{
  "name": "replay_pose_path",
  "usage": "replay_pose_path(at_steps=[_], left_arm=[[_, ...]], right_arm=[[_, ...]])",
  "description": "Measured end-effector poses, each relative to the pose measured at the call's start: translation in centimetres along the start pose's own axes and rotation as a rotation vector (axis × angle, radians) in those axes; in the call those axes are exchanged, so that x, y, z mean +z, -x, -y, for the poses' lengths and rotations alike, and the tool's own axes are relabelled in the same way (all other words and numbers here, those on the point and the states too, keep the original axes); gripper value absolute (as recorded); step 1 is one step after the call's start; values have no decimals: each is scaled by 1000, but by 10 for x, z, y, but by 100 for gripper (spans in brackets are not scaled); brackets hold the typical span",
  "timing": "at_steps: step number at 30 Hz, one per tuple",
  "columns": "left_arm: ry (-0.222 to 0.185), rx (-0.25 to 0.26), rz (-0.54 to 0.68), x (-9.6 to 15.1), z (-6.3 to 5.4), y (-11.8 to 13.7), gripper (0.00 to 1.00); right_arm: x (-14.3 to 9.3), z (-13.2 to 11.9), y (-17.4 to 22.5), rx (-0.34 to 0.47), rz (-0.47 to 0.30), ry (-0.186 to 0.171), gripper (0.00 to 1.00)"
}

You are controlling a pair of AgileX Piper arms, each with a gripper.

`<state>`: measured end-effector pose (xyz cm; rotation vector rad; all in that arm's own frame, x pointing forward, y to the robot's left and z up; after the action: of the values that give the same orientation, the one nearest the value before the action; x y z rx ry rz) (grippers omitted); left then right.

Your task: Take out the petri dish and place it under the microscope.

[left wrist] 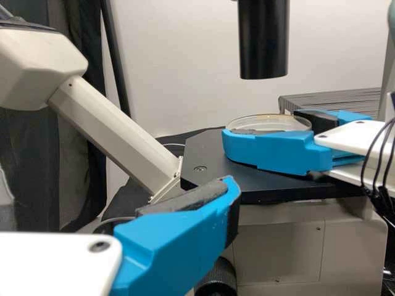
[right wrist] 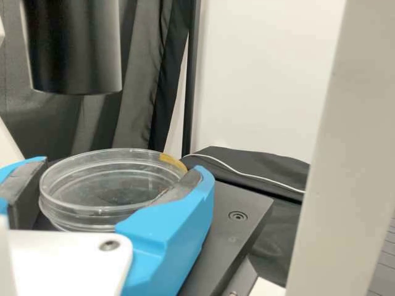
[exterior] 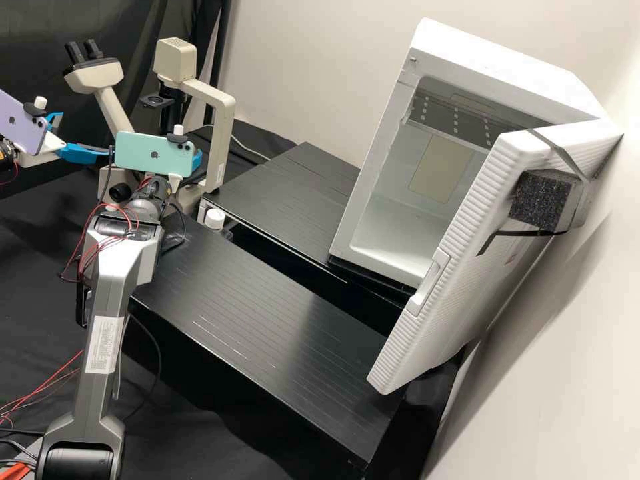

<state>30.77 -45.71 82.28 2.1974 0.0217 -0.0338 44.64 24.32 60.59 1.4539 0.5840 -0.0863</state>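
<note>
Clear petri dish (right wrist: pixel 105 185), its side partly hidden by the right gripper (exterior: pixel 197 160).

High view, clock from bench middle: microscope (exterior: pixel 225 127) at ten to eleven, curtain (exterior: pixel 33 33) behind; cabinet (exterior: pixel 393 230) at two, door (exterior: pixel 460 220) at three, wall (exterior: pixel 553 320) beyond; near tabletop (exterior: pixel 267 307) at seven. My right gripper (exterior: pixel 195 160) at ten, petri dish (right wrist: pixel 111 185) in it, over stage (left wrist: pixel 207 154).
</note>
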Motion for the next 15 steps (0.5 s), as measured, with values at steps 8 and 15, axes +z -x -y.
replay_pose_path(at_steps=[8,15], left_arm=[[0,0,0,0,0,0,100],[0,0,0,0,0,0,100]], right_arm=[[0,0,0,-9,4,20,100],[-1,-1,-1,-7,10,38,100]])
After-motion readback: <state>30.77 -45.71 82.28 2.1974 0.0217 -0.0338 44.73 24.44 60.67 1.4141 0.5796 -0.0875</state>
